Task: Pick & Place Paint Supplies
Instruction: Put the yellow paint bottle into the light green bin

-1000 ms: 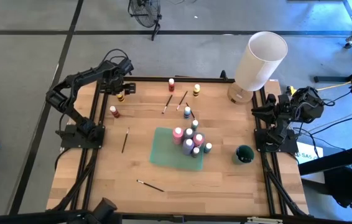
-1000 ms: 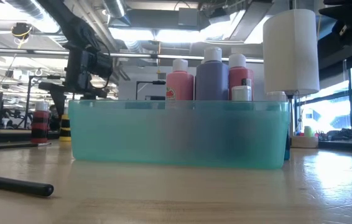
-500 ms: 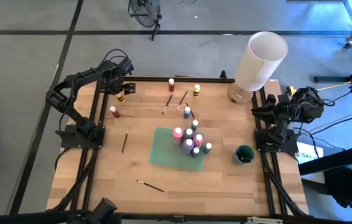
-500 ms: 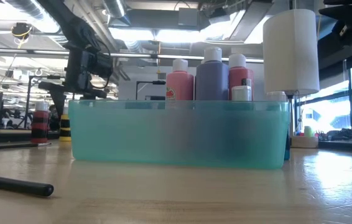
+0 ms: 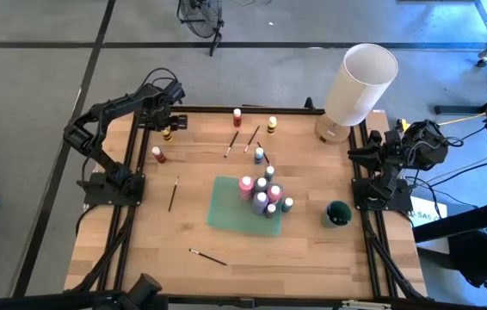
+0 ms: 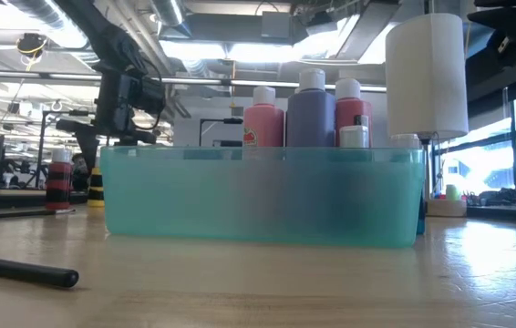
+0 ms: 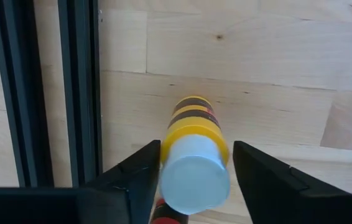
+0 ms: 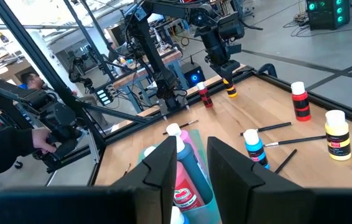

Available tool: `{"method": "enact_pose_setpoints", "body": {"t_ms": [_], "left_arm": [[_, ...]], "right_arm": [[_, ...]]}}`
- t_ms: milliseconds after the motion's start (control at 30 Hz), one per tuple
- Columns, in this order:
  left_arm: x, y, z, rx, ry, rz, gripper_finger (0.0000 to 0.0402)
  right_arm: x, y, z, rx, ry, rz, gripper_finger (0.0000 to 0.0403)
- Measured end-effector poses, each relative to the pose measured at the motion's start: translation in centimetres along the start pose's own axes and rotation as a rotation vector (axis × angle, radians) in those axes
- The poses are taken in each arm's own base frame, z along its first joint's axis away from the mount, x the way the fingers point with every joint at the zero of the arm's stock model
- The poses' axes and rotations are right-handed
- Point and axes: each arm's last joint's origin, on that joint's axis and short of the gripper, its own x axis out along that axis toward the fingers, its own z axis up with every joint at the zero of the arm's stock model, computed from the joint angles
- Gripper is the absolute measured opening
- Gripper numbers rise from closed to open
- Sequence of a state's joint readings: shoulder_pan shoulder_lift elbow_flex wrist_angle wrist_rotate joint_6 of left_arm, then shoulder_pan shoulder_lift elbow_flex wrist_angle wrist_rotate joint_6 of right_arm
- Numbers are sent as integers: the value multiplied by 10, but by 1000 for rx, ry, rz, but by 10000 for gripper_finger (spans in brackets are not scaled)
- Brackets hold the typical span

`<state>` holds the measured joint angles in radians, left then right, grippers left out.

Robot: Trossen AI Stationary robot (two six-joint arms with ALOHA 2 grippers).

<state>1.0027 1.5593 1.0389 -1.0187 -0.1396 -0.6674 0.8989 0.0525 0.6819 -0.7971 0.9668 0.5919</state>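
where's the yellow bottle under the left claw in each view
High: yellow bottle at the table's far left edge.
Low: far left, behind the teal tray.
Left wrist: centre, between the left claw fingers.
Right wrist: far off, under that claw.
Shared landmark: the red bottle beside it.

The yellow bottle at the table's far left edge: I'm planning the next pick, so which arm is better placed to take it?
Left. The left gripper straddles the yellow bottle, fingers either side. The right gripper waits at the table's opposite edge.
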Motion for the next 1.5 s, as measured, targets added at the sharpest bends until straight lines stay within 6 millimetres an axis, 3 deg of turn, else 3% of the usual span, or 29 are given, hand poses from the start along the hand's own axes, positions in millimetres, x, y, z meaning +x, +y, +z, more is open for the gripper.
{"method": "enact_pose_setpoints", "body": {"t_ms": [233, 633, 833, 1033, 1167, 1400, 1500], "left_arm": [[0, 0, 0, 25, -9, 12, 145], [-1, 2, -2, 89, 24, 0, 145], [-17, 4, -9, 140, -26, -16, 145], [-66, 5, -20, 182, -93, -90, 145], [-114, 1, -32, 225, -189, -228, 145], [-183, -23, -66, 346, -334, -434, 145], [-204, -38, -85, 410, -366, -503, 145]], "right_arm": [[0, 0, 0, 0, 0, 0, 92], [0, 0, 0, -6, 4, -1, 92], [0, 0, 0, -7, 4, -2, 92], [0, 0, 0, -11, 4, -2, 92], [0, -1, -1, -17, 7, -5, 92], [0, -1, -2, -67, 10, -9, 92], [0, -2, -1, -82, -4, -32, 92]]}}
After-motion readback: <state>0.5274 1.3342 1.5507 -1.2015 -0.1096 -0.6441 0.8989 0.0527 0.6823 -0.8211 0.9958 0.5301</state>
